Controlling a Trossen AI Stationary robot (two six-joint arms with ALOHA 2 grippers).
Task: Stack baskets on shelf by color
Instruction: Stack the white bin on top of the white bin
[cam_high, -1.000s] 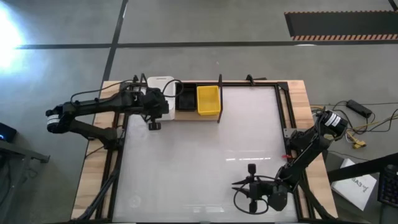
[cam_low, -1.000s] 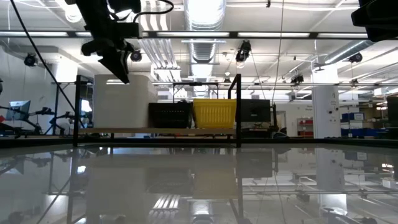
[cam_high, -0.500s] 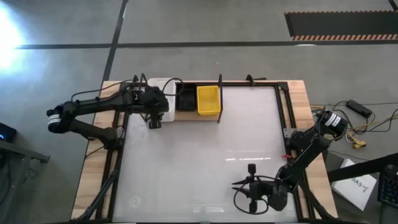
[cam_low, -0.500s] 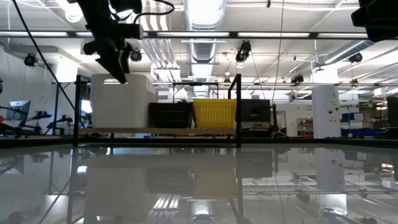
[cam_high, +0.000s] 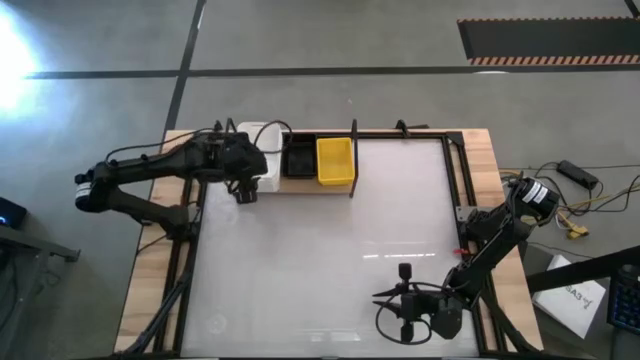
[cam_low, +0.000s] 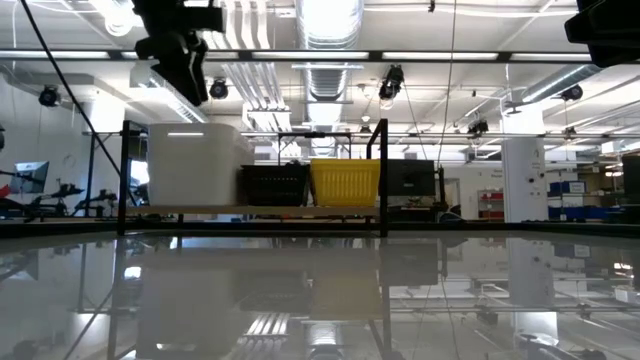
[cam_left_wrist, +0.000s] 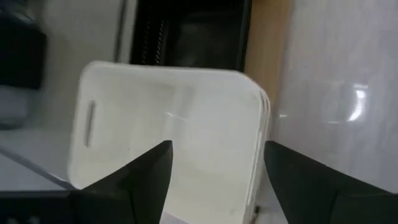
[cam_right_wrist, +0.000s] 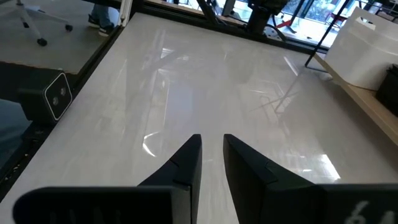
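On the left of the shelf (cam_low: 260, 211) stands a stack of white baskets (cam_low: 195, 165), seen from above in the left wrist view (cam_left_wrist: 174, 112). A black basket (cam_high: 298, 160) and a yellow basket (cam_high: 334, 160) stand to its right on the board. My left gripper (cam_left_wrist: 217, 168) hangs open above the near side of the white stack and touches nothing; the low view shows it clear of the rim (cam_low: 190, 85). My right gripper (cam_high: 405, 270) waits low at the table's near right, its fingers a narrow gap apart with nothing between them (cam_right_wrist: 211, 146).
Black upright posts (cam_low: 383, 175) of the shelf frame rise at both ends of the board. A wide stretch of glossy white tabletop (cam_high: 330, 260) lies between the shelf and the right arm. Cables and a dark frame run along the table's right edge (cam_high: 465, 200).
My left gripper has opened and let go of the top white basket, then risen straight up off it. The basket has stayed on the white stack on the shelf.
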